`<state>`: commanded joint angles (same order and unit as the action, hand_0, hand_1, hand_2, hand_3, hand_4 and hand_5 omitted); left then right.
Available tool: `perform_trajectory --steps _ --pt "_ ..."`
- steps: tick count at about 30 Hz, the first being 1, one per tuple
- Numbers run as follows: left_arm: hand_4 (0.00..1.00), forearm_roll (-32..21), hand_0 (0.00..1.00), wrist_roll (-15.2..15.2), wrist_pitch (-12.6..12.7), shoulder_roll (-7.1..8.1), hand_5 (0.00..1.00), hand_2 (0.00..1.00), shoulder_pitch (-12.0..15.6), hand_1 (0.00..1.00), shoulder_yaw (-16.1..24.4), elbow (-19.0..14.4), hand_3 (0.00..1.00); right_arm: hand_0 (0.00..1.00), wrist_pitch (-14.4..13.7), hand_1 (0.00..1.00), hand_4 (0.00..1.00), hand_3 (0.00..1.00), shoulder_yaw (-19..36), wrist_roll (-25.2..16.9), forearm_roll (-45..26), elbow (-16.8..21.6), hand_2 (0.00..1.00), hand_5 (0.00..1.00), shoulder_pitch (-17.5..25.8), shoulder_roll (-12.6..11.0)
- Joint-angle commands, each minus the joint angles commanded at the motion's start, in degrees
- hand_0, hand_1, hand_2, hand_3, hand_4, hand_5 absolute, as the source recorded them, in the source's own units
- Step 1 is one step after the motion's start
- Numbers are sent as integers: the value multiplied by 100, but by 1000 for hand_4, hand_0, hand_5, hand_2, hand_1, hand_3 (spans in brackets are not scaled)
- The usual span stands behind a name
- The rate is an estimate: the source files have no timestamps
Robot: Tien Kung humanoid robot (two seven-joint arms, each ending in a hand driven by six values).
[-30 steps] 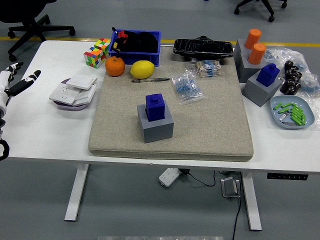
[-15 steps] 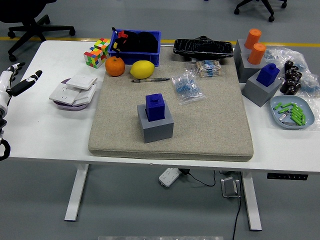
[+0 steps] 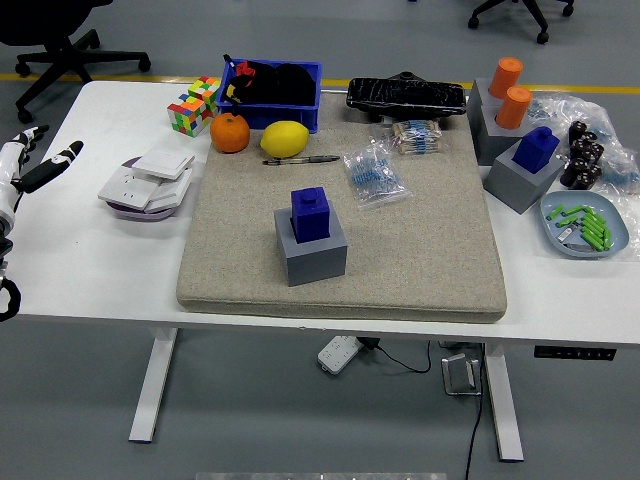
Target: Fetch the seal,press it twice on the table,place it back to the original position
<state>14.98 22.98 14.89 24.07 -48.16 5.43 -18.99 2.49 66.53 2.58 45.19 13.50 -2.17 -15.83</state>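
**Seal stands upright in its holder, well clear of the open left hand**

The blue seal (image 3: 310, 213) stands upright in a grey block holder (image 3: 311, 248) near the middle of the beige mat (image 3: 420, 250), its long axis vertical and its small knob pointing up. The left hand (image 3: 30, 165) hovers at the table's left edge, its fingers spread and relaxed, holding nothing; the fingertips point up and to the right. The right hand is out of view.

From that hand, the seal lies well apart, far off to its right and a little nearer the table's front edge. Between the two sits a stack of white socket plates (image 3: 148, 182), just off the mat's left side.

Counted: two blue seals in grey holders, the second seal (image 3: 537, 148) far to the right, beyond the mat. Two orange cylinders (image 3: 511, 92) stand in another grey block behind it. One orange (image 3: 230, 132), one lemon (image 3: 285, 138), one pen (image 3: 302, 159), two colour cubes (image 3: 194, 105) and one blue bin (image 3: 272, 95) lie along the far side of the mat. Two clear bags of small parts (image 3: 375, 172) rest on the mat's far right part. One shallow blue dish (image 3: 562, 238) holds green pieces.
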Motion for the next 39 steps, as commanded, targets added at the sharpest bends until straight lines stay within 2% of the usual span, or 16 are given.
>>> perform_trajectory --steps 31,39 --pt "842 -66 955 -100 -61 -128 605 959 -84 974 -88 39 920 716 -58 656 707 608 246 -39 120 10 637 503 -15 23" --pt "841 -73 955 -96 -91 -137 598 958 -29 971 -117 36 920 717 -63 644 707 607 259 -42 126 14 638 505 -44 27"
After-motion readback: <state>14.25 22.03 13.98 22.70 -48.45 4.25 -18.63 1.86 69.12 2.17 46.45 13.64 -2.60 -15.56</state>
